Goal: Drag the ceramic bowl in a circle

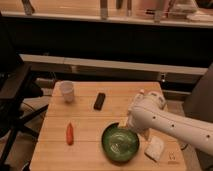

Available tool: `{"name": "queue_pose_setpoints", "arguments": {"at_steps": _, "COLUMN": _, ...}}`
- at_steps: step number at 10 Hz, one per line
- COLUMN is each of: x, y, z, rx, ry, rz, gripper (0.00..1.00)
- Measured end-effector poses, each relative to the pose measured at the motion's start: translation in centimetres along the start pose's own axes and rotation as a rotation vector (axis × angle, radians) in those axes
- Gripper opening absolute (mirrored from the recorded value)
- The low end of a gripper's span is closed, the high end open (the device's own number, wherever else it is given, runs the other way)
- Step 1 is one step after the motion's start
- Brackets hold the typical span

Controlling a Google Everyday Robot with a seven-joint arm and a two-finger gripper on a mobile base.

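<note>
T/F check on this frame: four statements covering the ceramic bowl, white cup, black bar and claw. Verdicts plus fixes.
1. The ceramic bowl sits near the table's front edge. True.
2. The white cup stands inside the bowl. False: it stands on its own at the table's far left.
3. The claw is at the bowl's far rim. True.
4. The black bar touches the bowl. False: it lies apart, farther back, to the right of the cup.

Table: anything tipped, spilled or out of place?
Nothing stands out. The ceramic bowl sits flat, the white cup is upright, and there is no spill on the table. The tool is at the bowl's back-right rim; whether it touches, I cannot tell.
</note>
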Motion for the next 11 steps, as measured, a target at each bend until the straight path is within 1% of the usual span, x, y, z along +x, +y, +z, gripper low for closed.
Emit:
{"name": "queue_pose_setpoints", "arguments": {"at_steps": 5, "x": 0.2, "y": 0.2, "z": 1.3, "rx": 0.014, "ry": -0.015, "rz": -0.03, "gripper": 0.8}}
{"name": "queue_pose_setpoints", "arguments": {"at_steps": 8, "x": 0.5, "y": 0.6, "z": 3.0, "rx": 0.019, "ry": -0.029, "rz": -0.044, "gripper": 0.8}}
{"name": "queue_pose_setpoints", "arguments": {"at_steps": 11, "x": 0.8, "y": 0.7, "z": 4.0, "rx": 0.025, "ry": -0.04, "rz": -0.058, "gripper": 0.8}}
